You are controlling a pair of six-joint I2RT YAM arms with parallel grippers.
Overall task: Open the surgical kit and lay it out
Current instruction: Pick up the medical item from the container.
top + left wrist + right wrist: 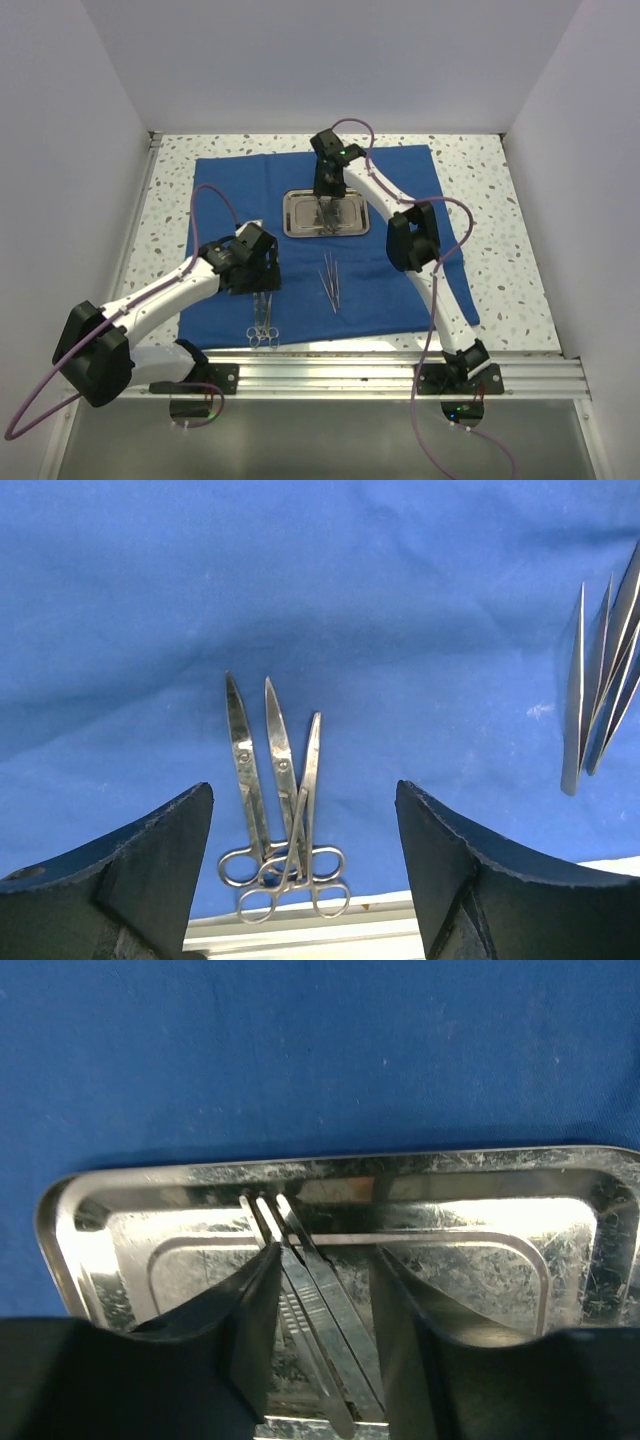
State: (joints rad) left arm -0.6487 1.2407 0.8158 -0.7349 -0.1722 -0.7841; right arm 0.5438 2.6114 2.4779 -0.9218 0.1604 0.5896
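Now, the right tool (327,1255): black fingers part-open with a narrow gap, down over the small shiny rectangular steel tray (560,1260). A few thin flat silver scalpel handles lie in the tray and run up through that gap. In the wrist view they sit against the left-hand finger and clear of the other, so they are not pinched. From above, the tray rests on the far middle of the royal-blue cloth wrap (260,180), which is spread flat on the speckled surface (500,180).

Left tool (302,790): fingers wide apart, gripping nothing, hanging over the near-left part of the cloth. Directly under the gap lies a cluster of three silver ring-handled scissors and forceps (245,760). Their handles overlap at the cloth's near edge and their tips fan away from the arm bases. Cannot tell scissors from forceps here.

To the right of that cluster, between the two arms, a separate fan of thin silver pointed instruments (330,282) lies on the cloth. It is near the tray's near rim but apart from it.
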